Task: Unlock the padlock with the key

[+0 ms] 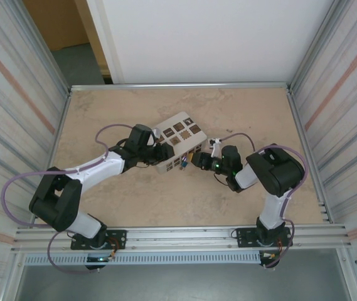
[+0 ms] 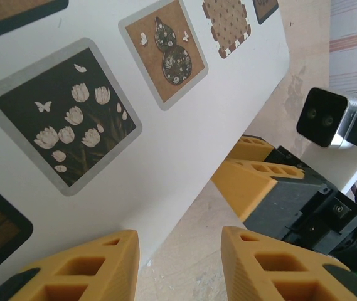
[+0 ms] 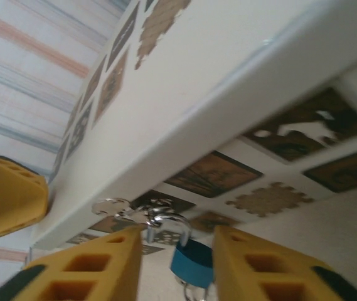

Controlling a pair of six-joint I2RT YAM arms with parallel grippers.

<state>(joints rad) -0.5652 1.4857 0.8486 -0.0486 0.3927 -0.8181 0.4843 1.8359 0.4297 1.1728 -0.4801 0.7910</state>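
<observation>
Blue padlock (image 3: 192,262) hangs by its silver shackle (image 3: 168,221) under the white box (image 3: 241,81) edge (silver key (image 3: 111,205) just beside)

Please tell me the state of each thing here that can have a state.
White box: closed.
Blue padlock: hangs on the box, shackle looks shut.
Left gripper: fingers apart, open.
Right gripper: fingers apart, padlock just beyond the tips.
</observation>
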